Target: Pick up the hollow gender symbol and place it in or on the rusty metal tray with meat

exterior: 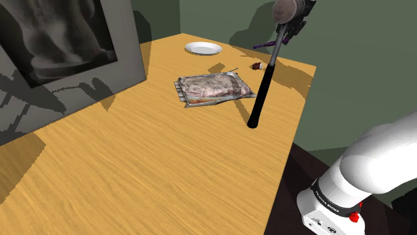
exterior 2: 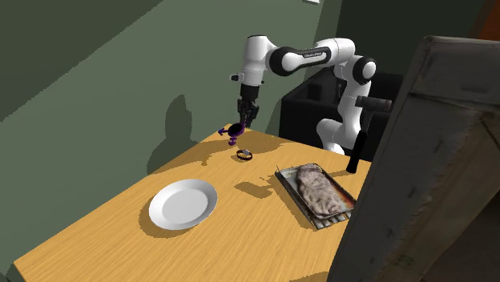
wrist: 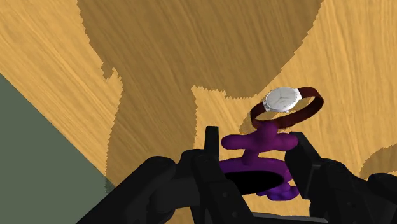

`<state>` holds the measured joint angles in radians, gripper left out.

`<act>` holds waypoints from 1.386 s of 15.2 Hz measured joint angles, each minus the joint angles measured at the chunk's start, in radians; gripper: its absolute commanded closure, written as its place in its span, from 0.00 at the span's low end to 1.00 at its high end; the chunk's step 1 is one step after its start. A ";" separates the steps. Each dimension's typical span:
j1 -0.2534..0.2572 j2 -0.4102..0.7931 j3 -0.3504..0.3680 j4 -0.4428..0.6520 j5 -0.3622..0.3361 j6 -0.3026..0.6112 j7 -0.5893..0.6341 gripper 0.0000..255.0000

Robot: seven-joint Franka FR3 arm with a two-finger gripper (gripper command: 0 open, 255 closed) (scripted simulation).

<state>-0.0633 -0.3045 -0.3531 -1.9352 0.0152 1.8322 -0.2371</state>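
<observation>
My gripper (exterior 2: 243, 120) hangs above the far corner of the wooden table, shut on a purple hollow gender symbol (exterior 2: 234, 131). In the wrist view the black fingers (wrist: 213, 149) clasp the symbol (wrist: 261, 140) by its ring, clear of the tabletop. The metal tray with meat (exterior 2: 346, 195) lies further in on the table, apart from the gripper. In the shoulder view the tray (exterior: 183, 87) sits mid-table and a bit of the purple symbol (exterior: 264, 45) shows beyond it, behind a black handle.
A wristwatch with a dark red strap (wrist: 286, 102) lies on the table just under the symbol. A white plate (exterior 2: 183, 203) sits near the tray. A tall black-handled mallet (exterior: 262, 83) stands by the table's edge. A large framed picture (exterior: 60, 60) leans at one end.
</observation>
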 measured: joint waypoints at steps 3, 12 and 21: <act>0.016 -0.062 0.060 -0.063 -0.015 0.006 0.081 1.00; 0.072 -0.158 0.234 -0.158 -0.011 0.012 0.308 1.00; 0.136 -0.187 0.407 -0.178 0.020 0.009 0.530 1.00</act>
<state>0.0725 -0.4911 0.0538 -2.1136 0.0352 1.8410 0.2932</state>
